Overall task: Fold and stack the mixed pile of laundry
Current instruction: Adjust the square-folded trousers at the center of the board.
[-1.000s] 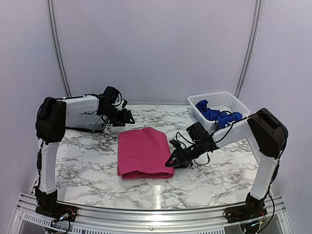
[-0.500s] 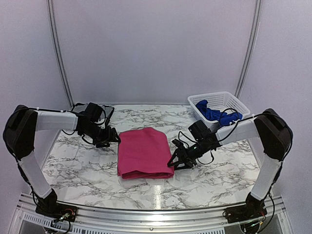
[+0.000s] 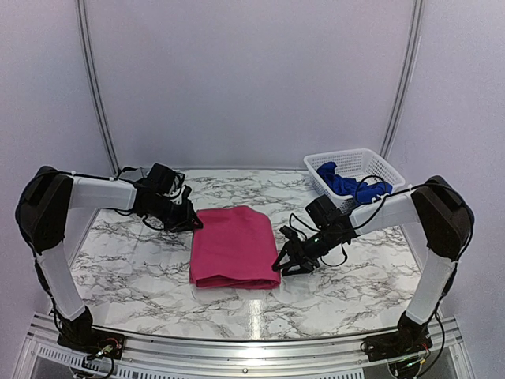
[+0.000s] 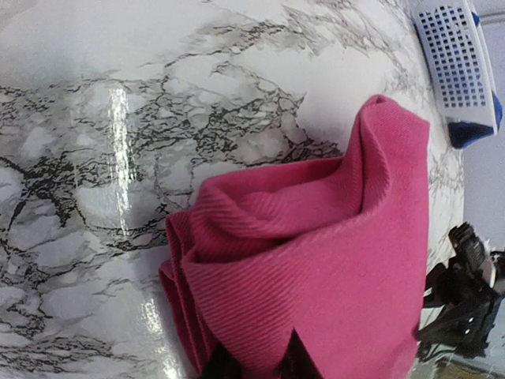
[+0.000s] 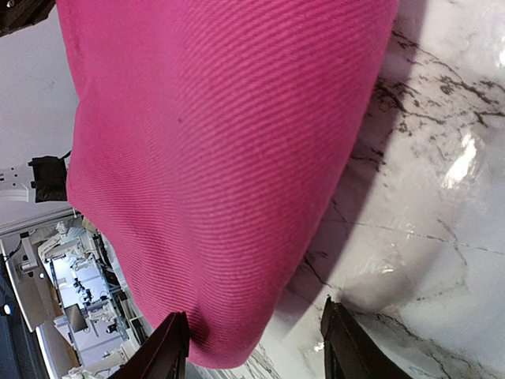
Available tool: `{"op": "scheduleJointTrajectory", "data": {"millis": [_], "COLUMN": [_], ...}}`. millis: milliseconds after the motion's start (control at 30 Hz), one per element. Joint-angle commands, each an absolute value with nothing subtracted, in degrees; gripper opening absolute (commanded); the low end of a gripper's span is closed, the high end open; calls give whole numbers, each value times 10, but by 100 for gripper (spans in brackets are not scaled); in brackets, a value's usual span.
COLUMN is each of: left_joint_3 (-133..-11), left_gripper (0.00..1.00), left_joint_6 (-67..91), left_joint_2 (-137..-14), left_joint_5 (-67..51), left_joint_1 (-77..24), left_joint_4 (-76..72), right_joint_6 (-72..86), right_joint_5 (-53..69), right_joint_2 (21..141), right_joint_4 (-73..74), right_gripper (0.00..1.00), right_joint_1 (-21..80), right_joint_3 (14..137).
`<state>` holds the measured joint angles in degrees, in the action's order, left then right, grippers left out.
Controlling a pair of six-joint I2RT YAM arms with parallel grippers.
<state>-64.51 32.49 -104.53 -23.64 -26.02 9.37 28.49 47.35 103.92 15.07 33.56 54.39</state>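
The folded magenta-pink garment point(image 3: 234, 246) lies mid-counter point(image 3: 150, 272). The left gripper point(image 3: 192, 223) sits at its far-left corner, tips over the cloth; whether it pinches, I cannot tell. The right gripper point(image 5: 254, 346) is part open at the near-right edge. The royal blue garment point(image 3: 346, 184) is in the white mesh basket point(image 3: 377, 163).

Lab booth: plain walls point(image 3: 252, 79), marble table point(image 3: 150, 276).

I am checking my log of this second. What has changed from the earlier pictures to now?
The left gripper moved forward from behind the pink cloth, swung out left, then came in to its left edge; its grip is unclear. The right gripper, open at the near right corner, and the blue cloth in the basket stayed put.
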Motion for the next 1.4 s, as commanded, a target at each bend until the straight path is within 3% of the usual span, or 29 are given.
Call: {"op": "scheduleJointTrajectory", "data": {"millis": [0, 100, 433, 700, 800, 900, 1133, 1367], "left_joint_3": [-686, -716, -810, -769, -760, -752, -712, -578], "left_gripper": [8, 2, 1, 0, 30, 46, 56, 44], "left_joint_6": [309, 291, 242, 228, 217, 212, 229, 341], "left_joint_2": [-1030, -1021, -1043, -1080, -1084, -1045, -939, -945], "left_joint_5": [-246, -247, -245, -188, -156, -133, -250, -315], "left_joint_1": [-261, -266, -273, -249, -243, -239, -288, -358], "left_joint_4": [76, 100, 162, 170, 175, 181, 178, 26], "right_joint_6": [282, 280, 275, 255, 247, 240, 264, 276], "right_joint_5": [468, 467, 466, 448, 444, 450, 486, 523], "right_joint_2": [1027, 1027, 1031, 1008, 976, 949, 1015, 1125], "right_joint_4": [156, 156, 164, 195, 188, 175, 123, 76], "right_gripper": [53, 53, 53, 53, 54, 55, 53, 51], "right_joint_1": [331, 331, 331, 331, 332, 333, 352, 373], "right_joint_3": [540, 536, 539, 565, 580, 599, 671, 727]}}
